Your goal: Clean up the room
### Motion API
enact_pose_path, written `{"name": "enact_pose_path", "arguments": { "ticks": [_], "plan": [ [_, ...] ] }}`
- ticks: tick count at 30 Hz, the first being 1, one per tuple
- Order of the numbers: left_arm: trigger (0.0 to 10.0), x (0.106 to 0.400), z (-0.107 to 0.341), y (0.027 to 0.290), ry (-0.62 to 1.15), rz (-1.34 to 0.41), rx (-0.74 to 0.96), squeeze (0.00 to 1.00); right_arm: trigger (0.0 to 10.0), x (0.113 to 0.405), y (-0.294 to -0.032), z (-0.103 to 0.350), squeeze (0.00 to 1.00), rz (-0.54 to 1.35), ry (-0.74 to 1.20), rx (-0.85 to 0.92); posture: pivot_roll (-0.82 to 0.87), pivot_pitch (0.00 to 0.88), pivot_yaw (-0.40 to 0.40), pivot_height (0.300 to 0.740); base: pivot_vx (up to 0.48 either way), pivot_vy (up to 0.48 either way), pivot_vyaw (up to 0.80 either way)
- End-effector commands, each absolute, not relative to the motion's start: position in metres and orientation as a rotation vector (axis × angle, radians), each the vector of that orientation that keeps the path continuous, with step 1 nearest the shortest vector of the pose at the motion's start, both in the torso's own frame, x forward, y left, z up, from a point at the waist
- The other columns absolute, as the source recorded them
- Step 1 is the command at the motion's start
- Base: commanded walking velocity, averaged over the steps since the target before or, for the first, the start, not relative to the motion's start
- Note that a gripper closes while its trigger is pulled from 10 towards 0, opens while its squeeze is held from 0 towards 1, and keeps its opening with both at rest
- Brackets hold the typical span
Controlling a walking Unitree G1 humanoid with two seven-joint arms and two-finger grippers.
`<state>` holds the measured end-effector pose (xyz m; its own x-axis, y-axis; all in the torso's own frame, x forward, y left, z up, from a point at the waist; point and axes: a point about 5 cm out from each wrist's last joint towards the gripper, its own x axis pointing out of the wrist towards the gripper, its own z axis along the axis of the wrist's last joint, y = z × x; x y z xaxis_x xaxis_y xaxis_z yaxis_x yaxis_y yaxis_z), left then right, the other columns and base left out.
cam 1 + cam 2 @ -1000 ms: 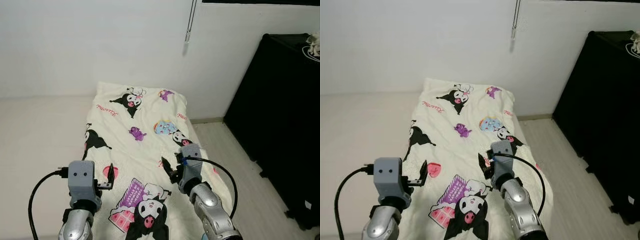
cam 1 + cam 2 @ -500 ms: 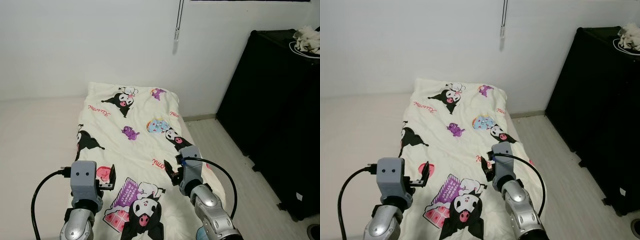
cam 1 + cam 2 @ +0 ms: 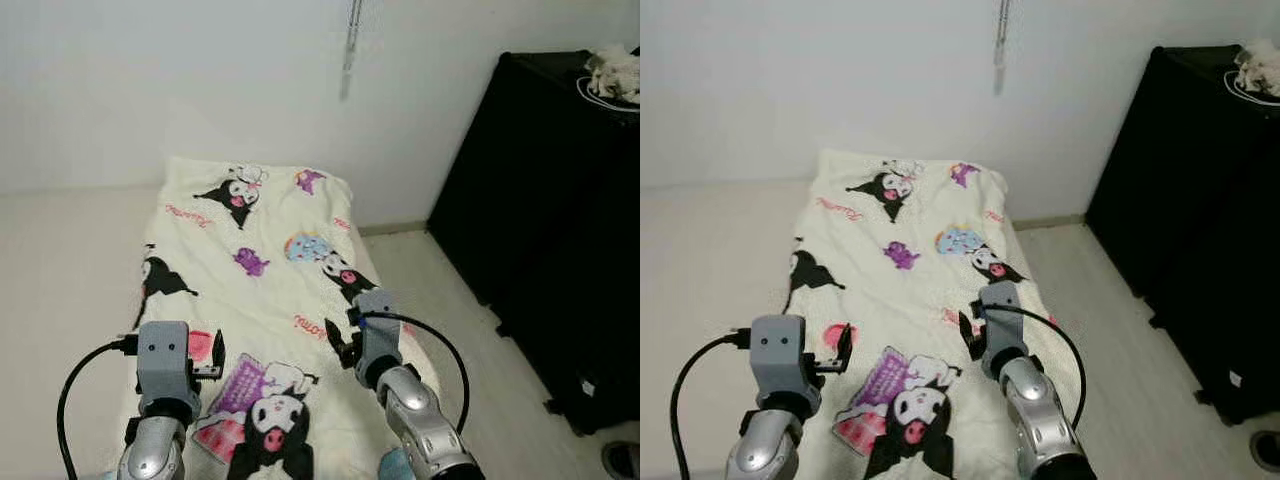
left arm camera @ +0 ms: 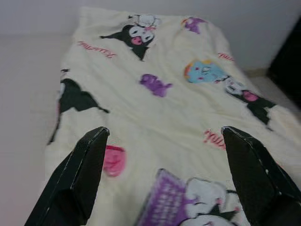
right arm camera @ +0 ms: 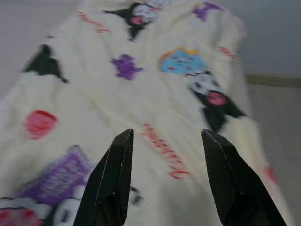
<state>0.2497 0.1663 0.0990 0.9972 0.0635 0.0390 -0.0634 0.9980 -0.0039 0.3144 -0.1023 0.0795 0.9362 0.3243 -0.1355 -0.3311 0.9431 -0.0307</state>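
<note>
A cream blanket (image 3: 262, 272) printed with black, pink and purple cartoon figures lies spread over a low mattress against the white wall. Both my arms are held forward over its near half. My left gripper (image 3: 217, 352) hovers above a pink heart print, open, with nothing between its fingers (image 4: 83, 171). My right gripper (image 3: 343, 345) hangs over the blanket's right side near a red script print, also open and empty, its fingers (image 5: 115, 174) apart. The blanket (image 4: 160, 89) fills the ground under both.
A tall black cabinet (image 3: 540, 190) stands to the right with a crumpled white cloth (image 3: 612, 72) on top. Pale wood floor (image 3: 450, 300) runs between it and the mattress. A blind cord (image 3: 350, 45) hangs on the wall. A dark object (image 3: 622, 460) lies at the floor's near right corner.
The whole picture has shifted, so the camera has moved: blanket and cabinet sit further left in the view. Both grippers keep the same open pose over the blanket.
</note>
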Motion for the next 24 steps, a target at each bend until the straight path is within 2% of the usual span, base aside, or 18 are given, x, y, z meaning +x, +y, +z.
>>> {"name": "enact_pose_path", "arguments": {
  "ticks": [1,5,12,17,24],
  "plan": [
    [10.0,0.2451,0.0886,0.1705,0.02,0.086,-0.008,0.0,10.0,0.3113,-0.1018,0.072,0.0,0.332,0.164,-0.048,-0.03,0.154,-0.08,0.74,0.0,0.0,0.0],
    [10.0,0.2449,0.088,0.1711,0.025,0.088,-0.006,0.0,10.0,0.3109,-0.1028,0.0705,0.0,0.34,0.177,-0.066,-0.03,0.154,-0.08,0.74,0.0,0.0,0.0],
    [10.0,0.2448,0.0892,0.1721,0.016,0.084,0.019,0.0,10.0,0.3104,-0.1034,0.0701,0.0,0.347,0.181,-0.057,-0.03,0.146,-0.079,0.74,0.0,0.0,0.8],
    [10.0,0.2446,0.0889,0.1714,0.024,0.084,0.034,0.0,10.0,0.3102,-0.1027,0.0707,0.0,0.348,0.177,-0.053,-0.03,0.143,-0.08,0.74,0.0,-0.48,0.8],
    [10.0,0.2446,0.0898,0.1756,0.019,0.119,0.006,0.0,10.0,0.3105,-0.1019,0.0732,0.0,0.346,0.158,-0.032,-0.03,0.144,-0.081,0.74,0.0,-0.072,0.0]
  ]
}}
